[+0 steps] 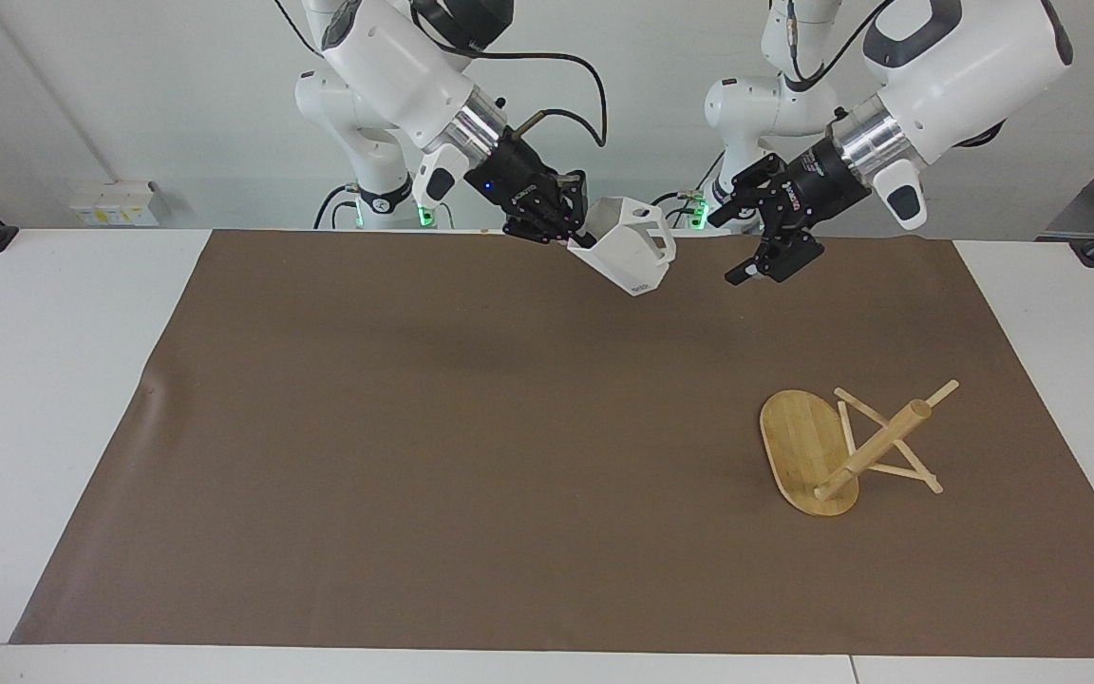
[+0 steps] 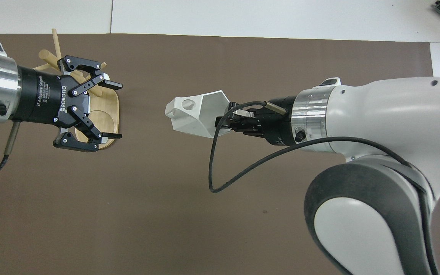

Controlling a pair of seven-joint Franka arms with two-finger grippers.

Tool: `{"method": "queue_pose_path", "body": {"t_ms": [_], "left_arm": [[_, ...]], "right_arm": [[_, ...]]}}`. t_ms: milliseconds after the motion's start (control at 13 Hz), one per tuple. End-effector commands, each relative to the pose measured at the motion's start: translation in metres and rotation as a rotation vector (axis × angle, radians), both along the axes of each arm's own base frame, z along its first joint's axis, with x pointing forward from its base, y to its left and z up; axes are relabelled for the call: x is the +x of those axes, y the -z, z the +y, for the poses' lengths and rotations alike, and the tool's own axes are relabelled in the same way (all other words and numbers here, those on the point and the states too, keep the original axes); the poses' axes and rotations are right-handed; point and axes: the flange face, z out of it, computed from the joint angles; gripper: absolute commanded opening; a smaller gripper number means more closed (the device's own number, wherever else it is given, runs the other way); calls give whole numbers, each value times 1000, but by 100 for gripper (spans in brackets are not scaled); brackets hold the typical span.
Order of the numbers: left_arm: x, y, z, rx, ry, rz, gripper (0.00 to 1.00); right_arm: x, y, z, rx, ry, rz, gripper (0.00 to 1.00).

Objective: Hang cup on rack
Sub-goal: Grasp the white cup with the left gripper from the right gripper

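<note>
The white faceted cup (image 1: pixel 632 255) hangs tilted in the air over the mat's edge nearest the robots, its handle hole showing. My right gripper (image 1: pixel 574 235) is shut on its rim. The cup also shows in the overhead view (image 2: pixel 191 116), held by the right gripper (image 2: pixel 224 122). The bamboo rack (image 1: pixel 827 451) stands upright toward the left arm's end, its oval base flat on the mat and its post rising from it, with pegs sticking out. My left gripper (image 1: pixel 732 249) is open and empty in the air, beside the cup. In the overhead view the left gripper (image 2: pixel 115 110) covers part of the rack's base (image 2: pixel 107 114).
A brown mat (image 1: pixel 414 427) covers most of the white table (image 1: pixel 34 380). Black cables loop from both wrists; the right arm's cable (image 2: pixel 220 179) hangs over the mat.
</note>
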Motion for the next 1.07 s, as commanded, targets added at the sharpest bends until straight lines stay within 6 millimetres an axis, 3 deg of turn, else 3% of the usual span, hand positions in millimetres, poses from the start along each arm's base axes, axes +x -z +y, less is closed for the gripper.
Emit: {"method": "queue_pose_path", "body": {"t_ms": [0, 153, 384, 997], "left_arm": [[0, 10, -17, -19, -4, 26, 100], [-4, 13, -31, -24, 20, 34, 100], [-6, 14, -34, -24, 32, 40, 100], [-19, 20, -55, -22, 65, 58, 100]], "right_arm": [[-5, -4, 5, 49, 37, 5, 0], [-8, -5, 11, 56, 45, 6, 0], [-10, -2, 19, 58, 35, 15, 0], [-9, 0, 19, 59, 35, 19, 0]]}}
